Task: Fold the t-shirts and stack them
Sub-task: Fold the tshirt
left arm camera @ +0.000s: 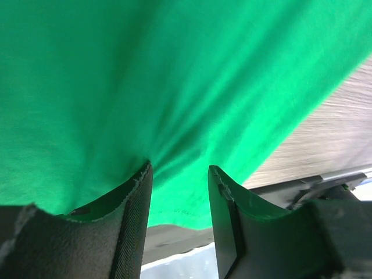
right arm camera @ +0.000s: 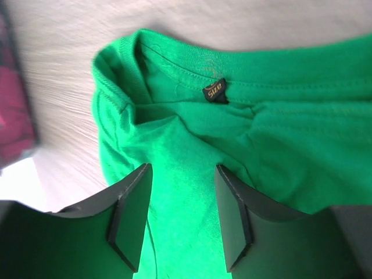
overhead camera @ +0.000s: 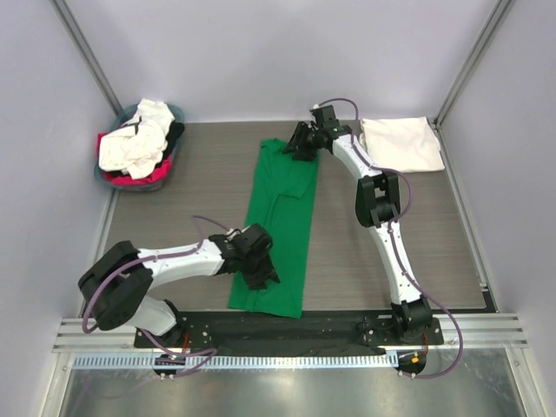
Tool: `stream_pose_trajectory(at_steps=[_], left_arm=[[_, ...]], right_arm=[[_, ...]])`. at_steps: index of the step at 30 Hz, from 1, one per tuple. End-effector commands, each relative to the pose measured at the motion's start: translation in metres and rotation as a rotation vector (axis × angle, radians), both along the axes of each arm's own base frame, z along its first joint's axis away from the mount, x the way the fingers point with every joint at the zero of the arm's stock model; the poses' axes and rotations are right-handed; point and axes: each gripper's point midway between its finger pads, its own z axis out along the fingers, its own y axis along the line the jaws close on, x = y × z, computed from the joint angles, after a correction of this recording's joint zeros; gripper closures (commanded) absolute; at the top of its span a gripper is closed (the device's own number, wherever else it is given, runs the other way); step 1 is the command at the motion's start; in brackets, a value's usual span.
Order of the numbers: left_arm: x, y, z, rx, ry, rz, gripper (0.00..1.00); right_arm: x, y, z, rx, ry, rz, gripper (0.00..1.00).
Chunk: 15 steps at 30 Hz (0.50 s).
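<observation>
A bright green t-shirt (overhead camera: 280, 221) lies flat mid-table, folded lengthwise into a long strip running from the back to the near edge. My left gripper (overhead camera: 261, 273) is down at its near left edge; in the left wrist view the jaws (left arm camera: 177, 167) stand open with green cloth (left arm camera: 174, 87) puckered at the tips. My right gripper (overhead camera: 301, 144) is at the far collar end, open, with cloth between its fingers (right arm camera: 183, 168) just below the collar tag (right arm camera: 214, 91). A folded white t-shirt (overhead camera: 400, 143) lies at the back right.
A round grey-blue basket (overhead camera: 176, 113) at the back left holds white, pink-red and black shirts (overhead camera: 135, 148). A black strip and metal rail (overhead camera: 287, 330) run along the near table edge, just beyond the green shirt's hem. Grey walls enclose the table.
</observation>
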Motion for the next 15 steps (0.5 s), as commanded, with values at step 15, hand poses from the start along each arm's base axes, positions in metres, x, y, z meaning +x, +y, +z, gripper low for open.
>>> stream_pose_trajectory(at_steps=[15], left_arm=[[0.048, -0.018, 0.153, 0.141, -0.387, -0.131, 0.32]], right_arm=[[0.031, 0.044, 0.119, 0.223, -0.365, 0.097, 0.16]])
